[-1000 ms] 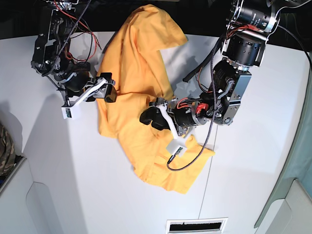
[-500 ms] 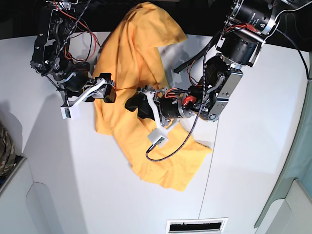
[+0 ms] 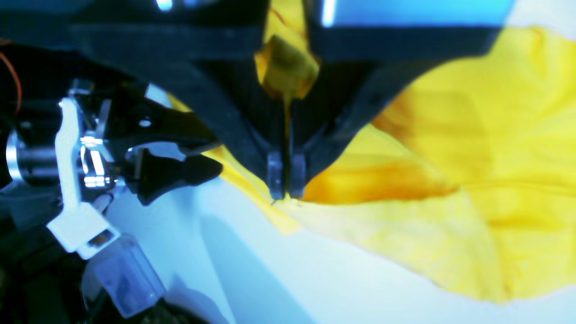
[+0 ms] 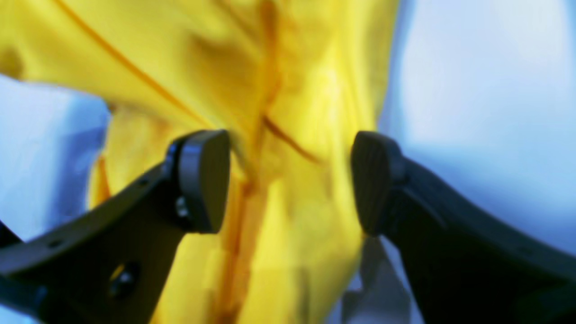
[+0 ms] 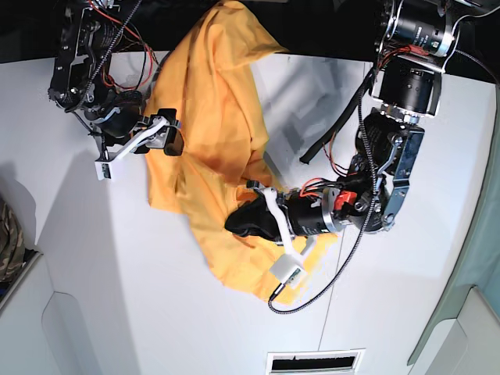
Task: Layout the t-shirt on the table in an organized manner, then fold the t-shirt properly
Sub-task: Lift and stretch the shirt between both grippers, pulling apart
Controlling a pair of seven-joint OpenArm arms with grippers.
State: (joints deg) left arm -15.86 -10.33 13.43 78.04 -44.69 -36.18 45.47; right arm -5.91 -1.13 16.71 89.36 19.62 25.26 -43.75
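From the base view, the t-shirt [image 5: 211, 133] lies crumpled across the middle of the white desk [image 5: 117, 312], its upper end hanging over the far edge and its lower end bunched near my left arm. My left claw [image 5: 244, 221] sits low on the lower part of the cloth, and my right claw [image 5: 170, 137] is at the shirt's edge on the other side. A patch of camouflage cloth [image 5: 8, 242] shows at the frame's border.

Through my left wrist camera, the left claw [image 3: 285, 180] is pinched together with a fold of the t-shirt [image 3: 472, 180] caught between its fingertips. The desk [image 3: 315, 279] lies pale beneath.

Through my right wrist camera, the right claw [image 4: 290, 180] stands wide, pads well apart. The t-shirt [image 4: 288, 90] fills the gap between them, though the blur keeps me from telling whether either pad touches it.
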